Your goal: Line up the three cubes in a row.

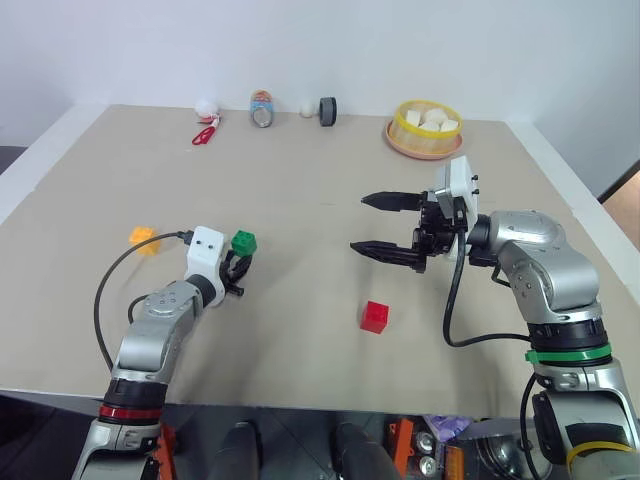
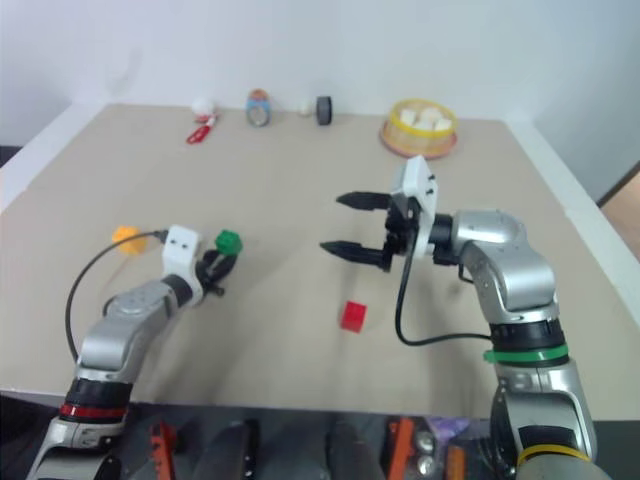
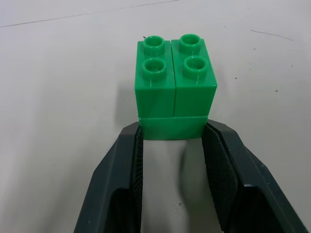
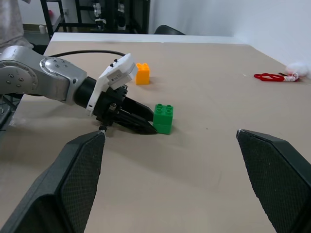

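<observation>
From the head cameras: the left gripper [image 1: 238, 268] is low on the tabletop [image 1: 300, 190], toward its near-left corner, fingers pinched in on the green cube [image 1: 244, 241], which sits on the surface. The orange-yellow cube [image 1: 144, 238] lies closer to the left edge, well apart from the green one. The red cube [image 1: 376, 316] sits alone nearer the front edge, around the middle. The right gripper [image 1: 385, 226] hangs above the table on the right half, pointing across toward the left, its two black fingers spread wide with nothing between them. Along the far edge: red scissors [image 1: 205, 133], a small can [image 1: 262, 109], a dark roll [image 1: 328, 110] and, toward the far-right corner, a yellow bowl [image 1: 425, 131] of white lumps.

Left wrist camera now: the green cube [image 3: 175, 85] is right up at the fingertips [image 3: 133, 141], studs upward, and both tips press against its bottom flange, one on each side – a shallow pinch at the very base.

Right wrist camera: two wide-apart fingers [image 4: 73, 179] frame the scene, gripping nothing. Across the table the left gripper [image 4: 146, 121] meets the green cube [image 4: 164, 118] at its base, the orange-yellow cube [image 4: 142, 73] sits beyond it, and the scissors [image 4: 271, 76] lie off near the far edge
</observation>
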Controlling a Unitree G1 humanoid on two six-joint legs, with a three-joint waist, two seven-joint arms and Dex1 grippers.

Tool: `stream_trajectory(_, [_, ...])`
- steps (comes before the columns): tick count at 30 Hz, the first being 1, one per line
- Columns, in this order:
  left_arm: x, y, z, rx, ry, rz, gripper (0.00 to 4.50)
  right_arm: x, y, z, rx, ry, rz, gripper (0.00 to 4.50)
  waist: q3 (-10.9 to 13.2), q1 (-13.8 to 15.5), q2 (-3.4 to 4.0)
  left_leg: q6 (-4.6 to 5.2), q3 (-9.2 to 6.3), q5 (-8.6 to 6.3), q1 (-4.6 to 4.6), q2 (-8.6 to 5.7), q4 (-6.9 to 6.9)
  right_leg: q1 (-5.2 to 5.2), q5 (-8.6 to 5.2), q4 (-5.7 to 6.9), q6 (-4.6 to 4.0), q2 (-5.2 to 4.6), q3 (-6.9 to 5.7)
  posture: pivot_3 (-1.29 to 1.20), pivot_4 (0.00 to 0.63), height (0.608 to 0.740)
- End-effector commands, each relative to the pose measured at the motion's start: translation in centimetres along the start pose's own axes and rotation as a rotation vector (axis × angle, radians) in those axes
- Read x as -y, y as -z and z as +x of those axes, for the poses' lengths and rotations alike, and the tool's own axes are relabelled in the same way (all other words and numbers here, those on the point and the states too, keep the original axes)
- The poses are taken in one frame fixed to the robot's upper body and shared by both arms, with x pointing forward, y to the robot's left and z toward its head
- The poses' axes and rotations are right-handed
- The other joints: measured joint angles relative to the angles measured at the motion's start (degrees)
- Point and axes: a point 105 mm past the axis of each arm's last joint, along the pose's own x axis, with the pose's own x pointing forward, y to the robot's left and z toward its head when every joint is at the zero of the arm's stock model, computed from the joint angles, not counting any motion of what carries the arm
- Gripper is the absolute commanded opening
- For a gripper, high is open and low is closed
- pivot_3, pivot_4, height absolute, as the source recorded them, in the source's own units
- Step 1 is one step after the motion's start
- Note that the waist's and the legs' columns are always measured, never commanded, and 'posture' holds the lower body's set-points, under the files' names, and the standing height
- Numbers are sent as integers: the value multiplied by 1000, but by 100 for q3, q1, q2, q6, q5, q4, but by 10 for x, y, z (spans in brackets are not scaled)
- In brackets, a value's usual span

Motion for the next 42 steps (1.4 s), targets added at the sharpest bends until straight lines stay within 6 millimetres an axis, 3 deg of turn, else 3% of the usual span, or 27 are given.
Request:
stream_trajectory(1, [-3, -7, 0, 26, 4, 21, 1222, 1, -11, 0, 22, -5, -46, 4500, 0, -2, 0, 0, 0, 0, 0, 0, -1, 0, 0, 0, 0, 0, 0, 0, 150, 740])
stream_trajectory(6, [3, -36, -14, 184, 118, 85, 1222, -1, -10, -1, 11, -16, -42, 4500, 1, -15, -1, 0, 3, 0, -1, 1, -3, -6, 1, 0, -2, 1, 0, 0, 150, 740])
stream_trajectory(10, [27, -53, -43, 307, 411, 194, 1222, -7, -8, -5, -22, -71, -39, 4500, 2, -15, 0, -5, 11, -3, -3, 6, -16, -16, -8, -1, -13, 0, 2, 0, 150, 740])
stream_trajectory(18, [50, -21, -70, 214, 820, 385, 1222, -34, 10, -23, -130, -212, -39, 4500, 2, -11, 1, -20, 17, -20, -6, 11, -27, -23, -39, 0, -21, 0, 1, 0, 150, 740])
stream_trajectory(24, [49, -4, -67, 136, 946, 430, 1222, -34, 2, -47, -134, -164, -11, 4500, 2, -10, 1, -20, 17, -24, -9, 13, -23, -27, -41, 1, -20, 1, -1, 0, 150, 740])
stream_trajectory(31, [56, -5, -47, 138, 1010, 432, 1222, -29, -8, -61, -122, -72, 4, 4500, 2, -14, 2, -19, 18, -24, -10, 14, -19, -26, -40, 1, -20, 1, -2, 0, 150, 740])
stream_trajectory(36, [75, -11, -34, 149, 1109, 442, 1222, -30, -8, -64, -130, -45, 1, 4500, 2, -12, 1, -17, 16, -25, -14, 12, -16, -24, -41, 1, -15, 2, -2, 0, 150, 740])
stream_trajectory(42, [83, -2, -35, 107, 1195, 482, 1222, -32, -8, -61, -127, -35, 2, 4500, 3, -44, 4, -13, 16, -28, -11, 15, -17, -26, -39, 4, -13, 8, 0, 0, 150, 740])
